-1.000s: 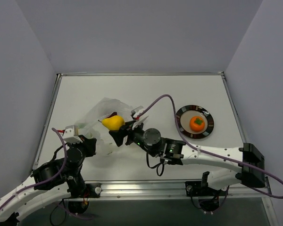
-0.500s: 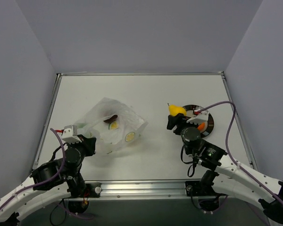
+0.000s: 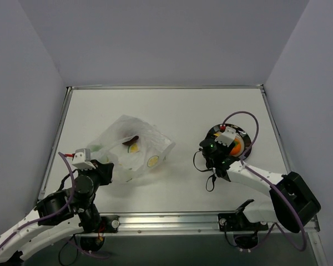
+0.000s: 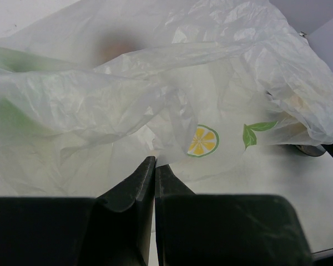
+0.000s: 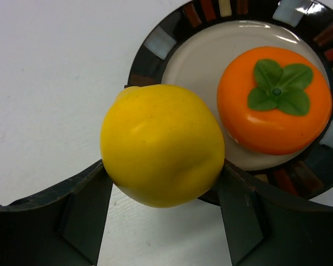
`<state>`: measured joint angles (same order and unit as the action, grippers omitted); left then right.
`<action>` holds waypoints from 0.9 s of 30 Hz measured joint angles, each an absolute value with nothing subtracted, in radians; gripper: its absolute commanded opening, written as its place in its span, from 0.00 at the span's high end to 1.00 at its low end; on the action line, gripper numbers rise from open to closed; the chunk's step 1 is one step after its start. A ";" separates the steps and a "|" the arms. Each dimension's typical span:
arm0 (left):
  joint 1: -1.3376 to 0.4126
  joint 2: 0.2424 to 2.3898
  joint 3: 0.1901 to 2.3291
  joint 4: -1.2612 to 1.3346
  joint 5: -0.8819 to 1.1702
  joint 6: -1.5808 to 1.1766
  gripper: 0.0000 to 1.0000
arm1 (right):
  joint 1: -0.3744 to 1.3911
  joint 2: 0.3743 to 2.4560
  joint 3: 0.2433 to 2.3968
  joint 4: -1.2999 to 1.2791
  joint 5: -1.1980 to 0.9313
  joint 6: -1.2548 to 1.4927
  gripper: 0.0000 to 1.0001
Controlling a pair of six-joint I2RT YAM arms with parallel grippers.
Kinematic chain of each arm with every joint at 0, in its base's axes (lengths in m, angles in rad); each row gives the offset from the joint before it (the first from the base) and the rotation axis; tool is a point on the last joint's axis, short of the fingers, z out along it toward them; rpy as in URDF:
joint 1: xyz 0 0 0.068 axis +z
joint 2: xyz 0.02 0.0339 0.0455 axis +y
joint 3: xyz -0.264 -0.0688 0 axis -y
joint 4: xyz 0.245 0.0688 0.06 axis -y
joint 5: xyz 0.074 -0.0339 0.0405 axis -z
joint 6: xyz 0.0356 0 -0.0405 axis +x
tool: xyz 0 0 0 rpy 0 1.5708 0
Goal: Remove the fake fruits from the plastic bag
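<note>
The plastic bag [image 3: 134, 151] is lying crumpled on the left half of the bench [image 3: 183, 105], its translucent white film rising in loose folds, with a printed citrus slice [image 4: 202, 140] and a green leaf print [image 4: 258, 133] showing on the side facing the left wrist camera. Through the film a dark brown shape [image 3: 132, 137] and a yellowish one [image 3: 133, 148] are showing faintly from above, too blurred to name. The left gripper [image 4: 154, 166] is sitting at the bag's near-left edge with its fingers pressed tightly together, their tips meeting the plastic; whether a fold is caught between them is not clear. Well apart from the bag, on the right half of the bench, the right gripper [image 5: 162, 166] is pinching a yellow fake fruit [image 5: 162, 145] between its two spread fingers, one on each flank of the fruit. That fruit is hanging over the left rim of a dark round plate [image 5: 155, 44] edged with coloured tiles, partly over the plate and partly over the bare bench; whether it is touching the plate is not clear. An orange fake fruit [image 5: 273, 100] with a green leafy cap is resting upright on the plate's pale centre, just beside the yellow one. From above, the right gripper [image 3: 213, 145] is covering the plate's left part, and the orange fruit [image 3: 236, 145] is peeking out beside it.
</note>
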<state>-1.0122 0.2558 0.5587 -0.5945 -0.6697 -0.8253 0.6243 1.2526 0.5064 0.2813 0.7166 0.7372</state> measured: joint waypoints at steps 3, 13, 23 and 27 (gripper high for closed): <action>-1.012 0.252 0.559 -0.595 -0.669 -0.825 0.98 | 0.590 1.308 0.506 0.312 0.696 0.751 0.50; -1.012 0.245 0.559 -0.596 -0.665 -0.826 0.98 | 0.542 1.275 0.496 0.373 0.665 0.754 0.02; -1.012 0.246 0.572 -0.610 -0.677 -0.817 0.98 | 0.666 1.009 0.558 0.327 0.470 0.588 0.66; -1.012 0.249 0.600 -0.621 -0.694 -0.813 0.98 | 0.877 1.002 0.696 0.332 0.357 0.502 0.74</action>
<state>-1.0122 0.2485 0.6003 -0.6212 -0.6937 -0.8127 0.8772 1.0016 0.6960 0.3325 0.3573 0.5022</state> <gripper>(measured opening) 0.027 0.276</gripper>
